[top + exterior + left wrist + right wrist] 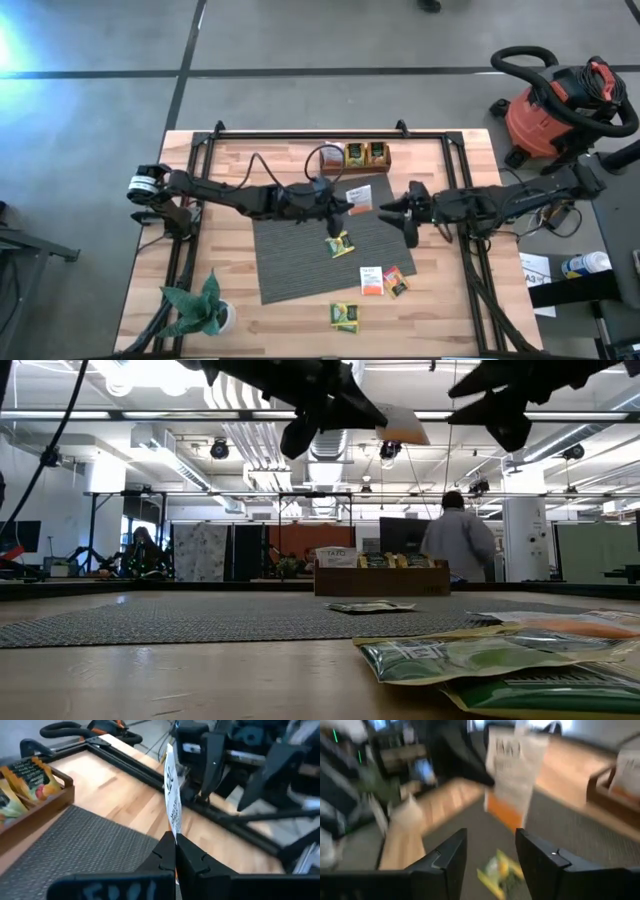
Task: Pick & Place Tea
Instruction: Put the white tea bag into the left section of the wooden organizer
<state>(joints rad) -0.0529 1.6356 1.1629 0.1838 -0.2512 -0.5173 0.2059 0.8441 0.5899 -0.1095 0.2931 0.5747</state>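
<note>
A: From above, we are seeing the left gripper (345, 207) pinching a white-and-orange tea packet (359, 196) over the far edge of the grey mat (300, 255); the right gripper (398, 212) is hanging just beside it with its fingers spread and nothing in them.

B: And we are counting what is left; one yellow-green packet (340, 244) on the mat, a white-orange one (371, 280) and a darker one (396, 282) near the mat's edge, a green pair (346, 316) on the bare wood; the wooden box (362, 156) is holding a good many, so we are judging the job more than half done.

A: Down at table height, we are looking across the ribbed weave of the mat; glossy, crinkled green packets (470, 658) are lying in front, and the box (380, 576) is sitting beyond.

B: The left wrist camera is showing the fingers (162, 855) clamped flat on the packet's (172, 795) lower edge; thin, stiff paper, standing upright.

A: From the right wrist, we are watching the packet (512, 775) hanging ahead of the parted fingers (447, 857), apart from them; smooth, pale butcher-block wood is showing beyond the mat.
</note>
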